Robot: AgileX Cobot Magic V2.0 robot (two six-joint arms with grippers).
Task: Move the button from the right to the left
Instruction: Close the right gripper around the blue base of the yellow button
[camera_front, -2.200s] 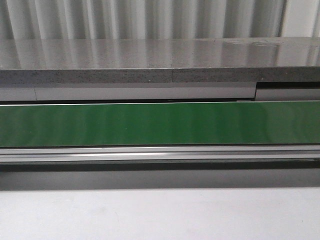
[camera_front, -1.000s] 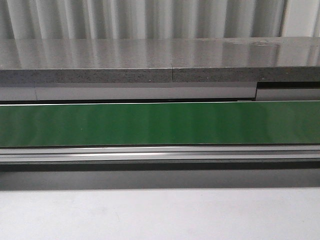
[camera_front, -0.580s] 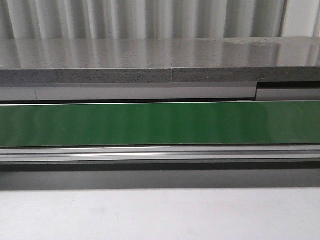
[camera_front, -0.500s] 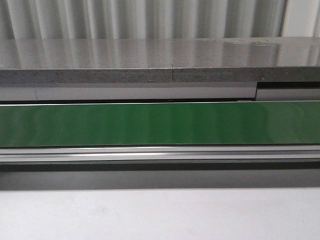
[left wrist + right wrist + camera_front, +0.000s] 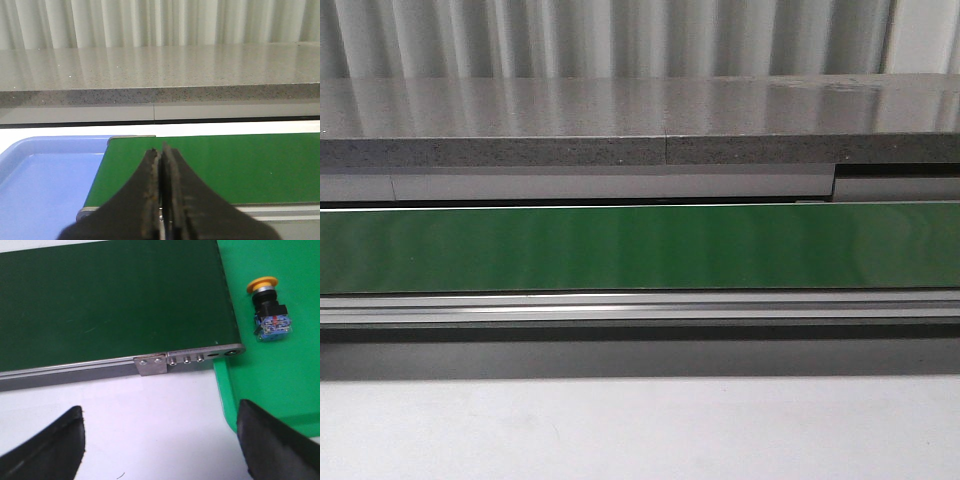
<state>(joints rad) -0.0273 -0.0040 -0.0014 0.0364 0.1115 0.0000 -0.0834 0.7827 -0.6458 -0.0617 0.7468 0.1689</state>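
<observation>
Both right fingers and the green tray cut off by picture edges.

Your right gripper wide open, nothing between fingers. Bare white table under it, room to move. Metal belt end bracket sits just left of green tray. Button lies alone on tray, free space all round it, belt edge just beside. Your left gripper pressed closed over green belt. Blue tray beside belt end, looks bare. Gray shelf stands behind belt, blocks reach past it.
</observation>
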